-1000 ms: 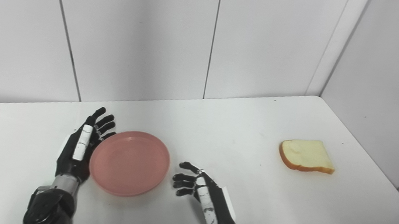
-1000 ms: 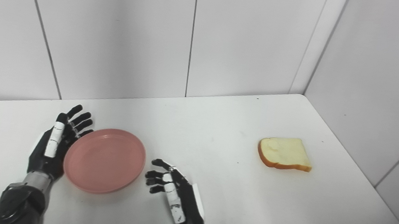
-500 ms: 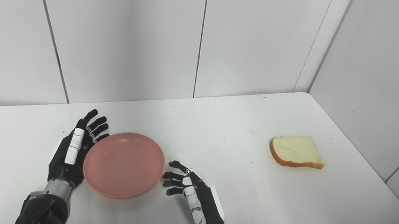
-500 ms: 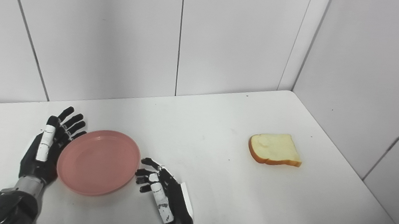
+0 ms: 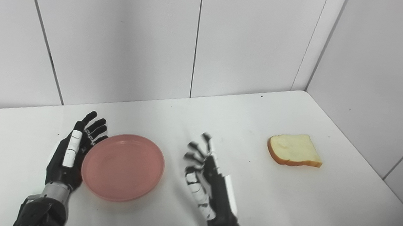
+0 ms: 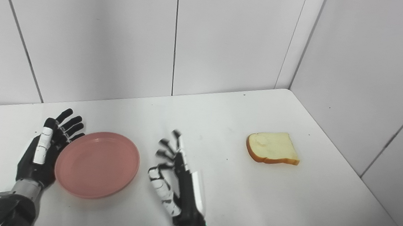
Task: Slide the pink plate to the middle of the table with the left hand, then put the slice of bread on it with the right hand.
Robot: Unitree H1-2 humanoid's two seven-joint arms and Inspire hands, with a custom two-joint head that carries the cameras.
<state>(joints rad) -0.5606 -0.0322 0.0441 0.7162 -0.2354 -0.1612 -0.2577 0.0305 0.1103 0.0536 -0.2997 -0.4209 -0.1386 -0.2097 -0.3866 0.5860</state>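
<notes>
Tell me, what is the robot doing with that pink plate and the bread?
The robot's left hand is open, flat against the left rim of the pink plate, placed to push it along the white table. The right hand is open and holds nothing, lifted between plate and bread. The slice of bread lies alone far to the right, untouched. Nothing is on the plate yet.

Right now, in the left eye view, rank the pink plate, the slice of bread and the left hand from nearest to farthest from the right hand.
1. Pink plate: just left of the right hand, apart from it.
2. Slice of bread: to its right, farther back, near the side wall.
3. Left hand: beyond the plate, at its left rim.
</notes>
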